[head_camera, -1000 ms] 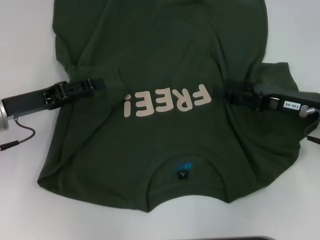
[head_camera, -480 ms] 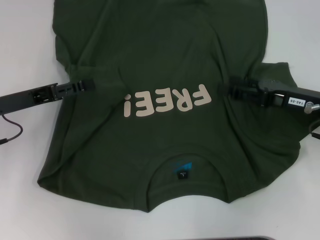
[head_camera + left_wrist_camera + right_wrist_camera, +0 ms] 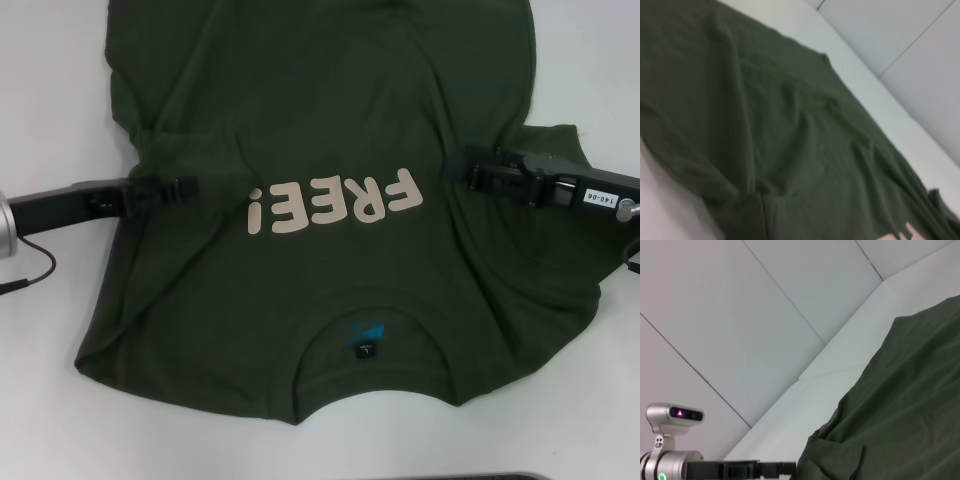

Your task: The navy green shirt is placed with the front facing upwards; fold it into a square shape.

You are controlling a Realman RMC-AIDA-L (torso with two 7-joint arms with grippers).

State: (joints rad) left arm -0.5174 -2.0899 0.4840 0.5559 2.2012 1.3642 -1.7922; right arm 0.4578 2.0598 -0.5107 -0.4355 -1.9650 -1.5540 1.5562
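While the navy green shirt (image 3: pixel 330 250) lies print-up, the left gripper (image 3: pixel 185 187) and right gripper (image 3: pixel 478 172) flank its "FREE!" print (image 3: pixel 335 203); finger opening on either cannot be told. Judged soft, light and limp, it is best pinched at doubled edges near that print.

Even overhead light; we see faint shadows under the shirt (image 3: pixel 300 330). Left wrist view soft, blurred throughout; head view sharp.

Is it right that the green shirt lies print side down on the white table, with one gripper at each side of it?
Not quite: the shirt lies print side up; the head view shows the pale "FREE!" lettering facing the camera. The rest holds: left gripper and right gripper are held over its sides.
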